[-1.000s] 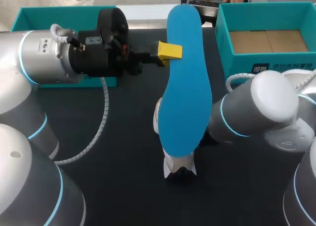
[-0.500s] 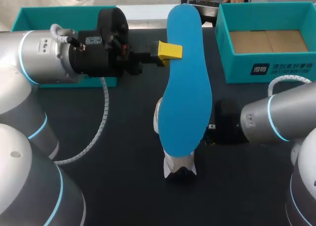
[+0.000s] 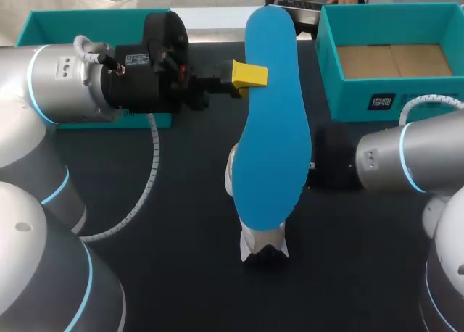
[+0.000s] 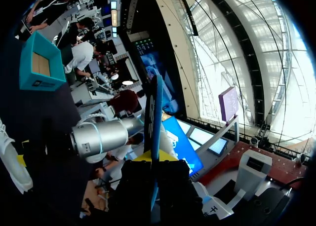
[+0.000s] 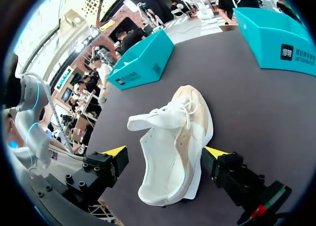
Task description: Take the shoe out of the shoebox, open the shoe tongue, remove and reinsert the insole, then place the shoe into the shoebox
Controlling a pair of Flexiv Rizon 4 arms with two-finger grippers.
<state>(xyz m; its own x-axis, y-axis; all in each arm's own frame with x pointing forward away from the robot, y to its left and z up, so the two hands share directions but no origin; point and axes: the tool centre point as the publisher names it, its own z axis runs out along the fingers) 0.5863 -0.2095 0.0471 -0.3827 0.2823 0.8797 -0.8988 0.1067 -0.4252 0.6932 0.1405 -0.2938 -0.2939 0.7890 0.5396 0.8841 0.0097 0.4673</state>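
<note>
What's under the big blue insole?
The white shoe, lying on the black table. From above, the insole hides most of it; only its end and an edge poke out.

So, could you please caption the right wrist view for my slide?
Right arm's open fingers flank a white lace-up shoe on the dark table.

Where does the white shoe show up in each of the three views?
Head view: the shoe sits mid-table, mostly hidden behind the blue insole; one end shows below it.
Left wrist view: the shoe is only a white sliver on the table, off to the side of the left gripper.
Right wrist view: the shoe lies between the right gripper's open fingers.
Shared landmark: the labelled teal shoebox.
</note>
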